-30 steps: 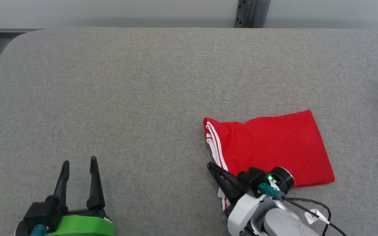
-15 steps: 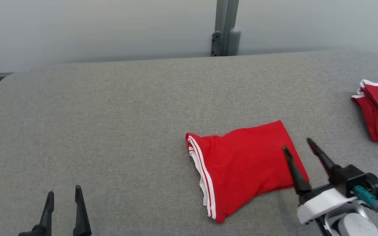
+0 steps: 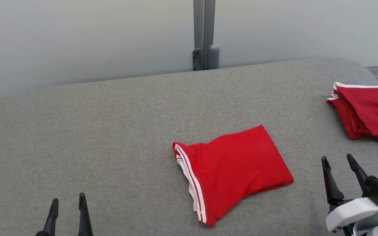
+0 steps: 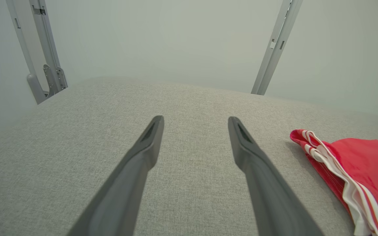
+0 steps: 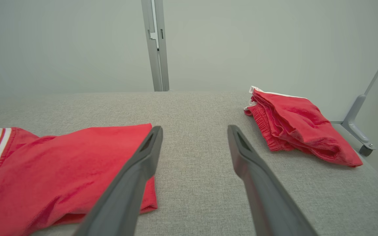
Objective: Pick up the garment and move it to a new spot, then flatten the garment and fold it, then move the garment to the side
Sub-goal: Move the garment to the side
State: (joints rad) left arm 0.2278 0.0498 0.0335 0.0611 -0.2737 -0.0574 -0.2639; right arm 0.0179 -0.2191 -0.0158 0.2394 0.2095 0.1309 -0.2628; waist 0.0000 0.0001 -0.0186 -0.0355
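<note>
1. Head view: the garment [image 3: 231, 170], red and folded, lies flat on the grey table [image 3: 110, 131], right of the middle and towards the near edge. Its long axis runs roughly side to side, slanted so the right end sits farther from the near edge. Its white-striped edge [image 3: 189, 177] faces the table's left edge. A second red garment [image 3: 366, 111] lies bunched at the far right corner, well apart from it. The left gripper [image 3: 68, 197] is at the near edge, left, released and empty. The right gripper [image 3: 336, 157] is near the right edge, its fingers spread with nothing between them, clear of both garments. A grey post [image 3: 203, 32] stands behind the far edge.
2. Left wrist view: the left gripper [image 4: 195, 119] hangs over bare table with its fingers wide apart. The garment [image 4: 366, 164] shows its layered striped edge end-on, something the head view does not give.
3. Right wrist view: the right gripper [image 5: 194, 128] is released and holds nothing. The garment [image 5: 61, 170] lies beside one finger, plain end nearest; whether they touch I cannot tell. The second red garment [image 5: 297, 124] shows rumpled folds at the table's corner
</note>
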